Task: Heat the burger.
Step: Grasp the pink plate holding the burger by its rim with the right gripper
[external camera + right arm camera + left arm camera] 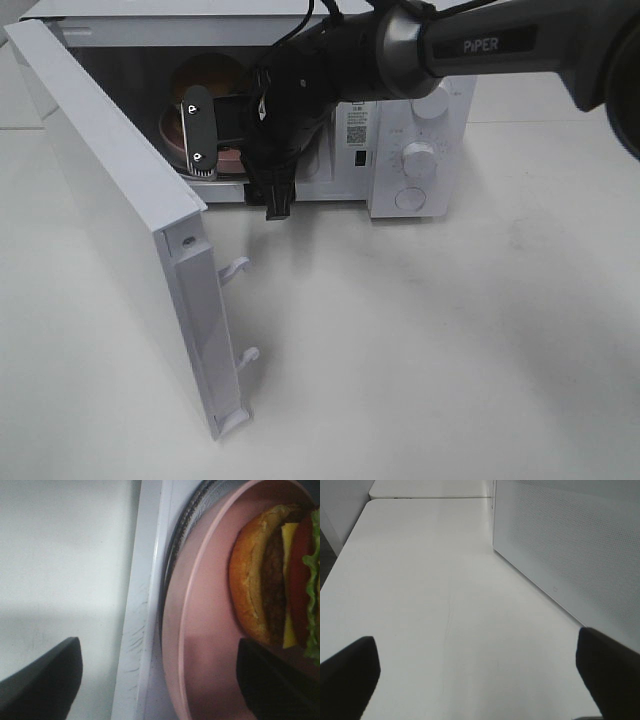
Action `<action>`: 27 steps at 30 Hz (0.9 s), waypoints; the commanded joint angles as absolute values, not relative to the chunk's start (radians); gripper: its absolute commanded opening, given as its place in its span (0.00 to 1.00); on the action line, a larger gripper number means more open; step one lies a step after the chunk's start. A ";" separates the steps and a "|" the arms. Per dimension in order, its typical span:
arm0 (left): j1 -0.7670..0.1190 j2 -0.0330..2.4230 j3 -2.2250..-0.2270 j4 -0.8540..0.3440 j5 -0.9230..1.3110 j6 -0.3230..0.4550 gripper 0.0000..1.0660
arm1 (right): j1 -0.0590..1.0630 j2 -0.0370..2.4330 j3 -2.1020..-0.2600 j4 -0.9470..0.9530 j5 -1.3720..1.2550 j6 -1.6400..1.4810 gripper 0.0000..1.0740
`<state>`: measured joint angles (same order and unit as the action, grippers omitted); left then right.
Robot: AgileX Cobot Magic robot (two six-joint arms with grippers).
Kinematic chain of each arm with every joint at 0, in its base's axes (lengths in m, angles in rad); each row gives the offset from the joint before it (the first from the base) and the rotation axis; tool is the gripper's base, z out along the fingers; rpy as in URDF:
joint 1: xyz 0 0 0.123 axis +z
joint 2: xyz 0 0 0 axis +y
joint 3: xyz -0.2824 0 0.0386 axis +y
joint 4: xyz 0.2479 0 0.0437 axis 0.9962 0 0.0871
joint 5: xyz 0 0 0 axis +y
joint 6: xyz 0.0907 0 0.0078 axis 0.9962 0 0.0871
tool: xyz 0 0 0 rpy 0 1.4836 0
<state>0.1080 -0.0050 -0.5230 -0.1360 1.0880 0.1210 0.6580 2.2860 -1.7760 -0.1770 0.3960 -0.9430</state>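
Your right pincer gapes wide; the burger inside the microwave looks soft and tippy, so hold the plate rim instead.

White microwave at the bench's far edge, door swung open; two knobs on its panel; pink plate on glass turntable inside.

1. Bright, even overhead light washes the white table; shadows under the microwave door fall soft and faint.
2. The microwave cavity sits dim.
3. At my right gripper, the fingers blur at close range.
4. My left gripper shows as unfocused black shapes.
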 commanded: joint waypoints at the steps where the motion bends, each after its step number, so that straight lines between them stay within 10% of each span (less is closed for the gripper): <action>1: 0.109 -0.021 -0.520 -0.145 1.075 0.118 0.94 | 0.653 2.310 -1.823 -0.192 0.423 -0.935 0.76; 18: 0.109 -0.021 -0.520 -0.144 1.075 0.118 0.94 | 0.617 2.426 -1.989 -0.173 0.472 -0.937 0.64; 27: 0.109 -0.021 -0.520 -0.144 1.075 0.118 0.94 | 0.620 2.430 -1.998 -0.164 0.473 -0.963 0.03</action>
